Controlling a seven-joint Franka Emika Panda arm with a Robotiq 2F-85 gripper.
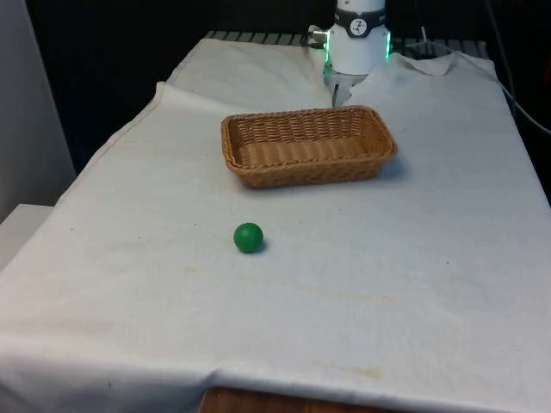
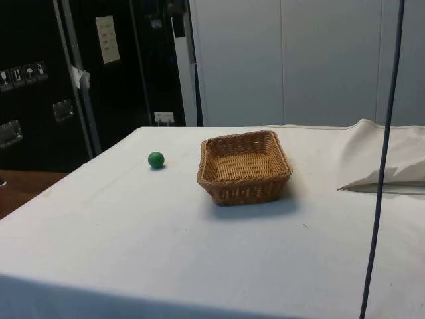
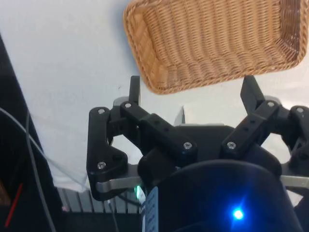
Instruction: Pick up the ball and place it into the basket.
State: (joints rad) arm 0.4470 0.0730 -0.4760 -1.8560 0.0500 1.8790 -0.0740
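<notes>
Nearest the front view's camera, the green ball [image 1: 248, 237] sits alone on the white cloth [image 1: 413, 284], a little toward the front view's left of the table's middle and well apart from everything else. Beyond it stands the wicker basket [image 1: 307, 144], an oblong tray of woven cane with nothing in it; in the side view the ball [image 2: 156, 159] lies off the basket's [image 2: 244, 166] long side with bare cloth between them. Farther still, past the basket's far rim, is my gripper [image 3: 193, 94], hanging high above the cloth and that rim, with the basket [image 3: 207, 41] just ahead of it in the wrist view. My two fingers [image 3: 134, 89] stand spread wide apart with nothing between them, and they touch neither basket nor ball.
</notes>
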